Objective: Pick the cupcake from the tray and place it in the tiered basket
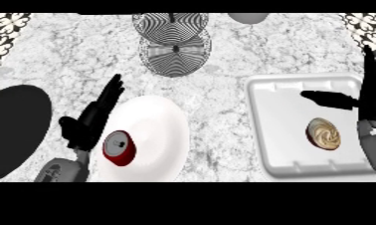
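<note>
Swirl-topped round cupcake (324, 133) on glossy white tray (273, 119), right hand (334, 99) fingers spread open above, left hand (92, 119) open

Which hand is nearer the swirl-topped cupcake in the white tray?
Right. The right hand hovers over the white tray just above the swirl-topped cupcake; the left hand rests far left, beside the white plate.
</note>
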